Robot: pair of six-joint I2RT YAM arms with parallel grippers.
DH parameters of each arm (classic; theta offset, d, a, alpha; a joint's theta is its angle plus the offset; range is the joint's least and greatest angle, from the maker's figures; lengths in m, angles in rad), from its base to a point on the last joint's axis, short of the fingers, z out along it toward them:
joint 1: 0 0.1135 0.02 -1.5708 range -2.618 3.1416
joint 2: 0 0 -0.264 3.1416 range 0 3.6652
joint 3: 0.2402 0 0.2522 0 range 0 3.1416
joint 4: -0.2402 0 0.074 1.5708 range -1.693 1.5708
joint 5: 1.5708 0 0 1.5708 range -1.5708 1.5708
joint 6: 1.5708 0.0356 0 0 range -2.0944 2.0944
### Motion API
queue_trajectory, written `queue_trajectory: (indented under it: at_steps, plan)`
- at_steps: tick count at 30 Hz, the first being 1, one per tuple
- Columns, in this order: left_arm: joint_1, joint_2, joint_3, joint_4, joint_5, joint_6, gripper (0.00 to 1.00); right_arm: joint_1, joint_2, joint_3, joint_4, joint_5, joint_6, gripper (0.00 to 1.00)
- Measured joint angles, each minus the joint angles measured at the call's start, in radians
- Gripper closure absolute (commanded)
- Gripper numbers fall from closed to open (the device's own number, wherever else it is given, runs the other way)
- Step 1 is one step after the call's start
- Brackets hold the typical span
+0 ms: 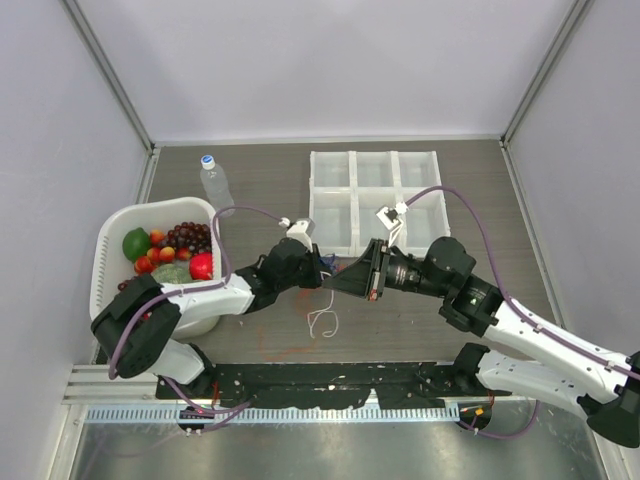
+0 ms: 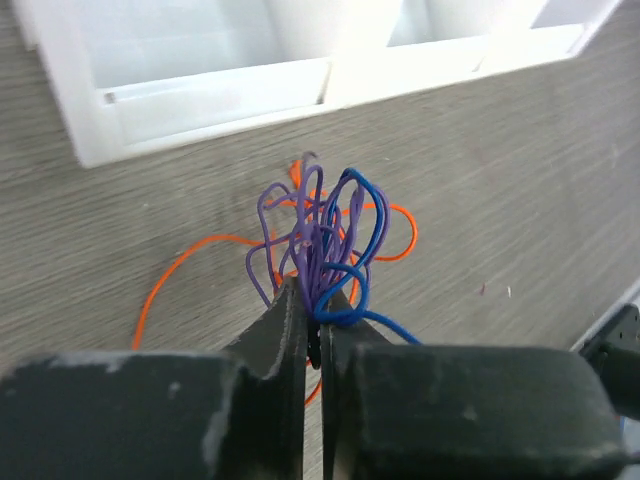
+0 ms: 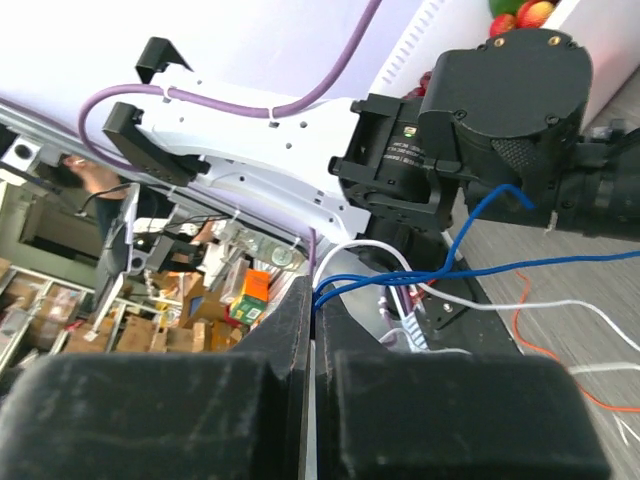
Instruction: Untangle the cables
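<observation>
Left pincer (image 2: 315,322): closed tight on a bunch of loops of the purple cable (image 2: 298,215) and the blue cable (image 2: 366,215), which are held up off the desk (image 2: 520,190).
Right pincer (image 3: 312,300): closed, with strands of the blue cable clamped at its tips. A white cable (image 3: 520,305) is seen leaving just beside them; whether it is clamped too cannot be told.
Cables: the knot is held between the two pincers at mid-desk. The orange cable (image 2: 175,275) is spread on the desk under the bunch, and some of its loops are seen behind the purple ones. In the top view a white loop is seen at 6 o'clock of the pincers.
Done: the knot is judged to be gripped from both sides, so a pull-apart is set up.
Left: no cable is seen fully freed. Purple and blue are wound together at the left tips, and orange and white are not yet sorted out.
Edges: the rim of the tray (image 1: 314,200) is met just at 12 o'clock of the pincers. The basket (image 1: 160,207) is set at 9 o'clock, near the left arm, and the bottle (image 1: 215,185) at 10 o'clock.
Open room: the most room is judged to be toward 6 o'clock, between the pincers and the arm bases. A sideways pull along 3 and 9 o'clock is narrowed by the arms themselves.
</observation>
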Motion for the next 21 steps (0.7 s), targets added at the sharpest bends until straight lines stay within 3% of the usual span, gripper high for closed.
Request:
queue_trajectory:
  at_steps: [4,10,16,19,21]
  plan:
    - [0.001,-0.018,-0.022,-0.04,-0.064,-0.003,1.0,0.003,-0.015,0.073,-0.14,0.038,-0.056,0.96]
    - [0.001,-0.273,-0.124,-0.189,-0.177,0.024,1.0,0.006,-0.077,0.105,-0.338,0.158,-0.145,0.93]
    - [0.003,-0.56,-0.127,-0.346,-0.347,0.052,1.0,0.008,-0.013,-0.001,-0.465,0.349,-0.196,0.85]
    - [0.005,-0.641,-0.127,-0.412,-0.418,0.068,1.0,0.008,0.058,-0.06,-0.486,0.412,-0.211,0.82]
    - [0.006,-0.667,-0.126,-0.444,-0.444,0.081,1.0,0.008,0.091,-0.098,-0.485,0.439,-0.216,0.75]
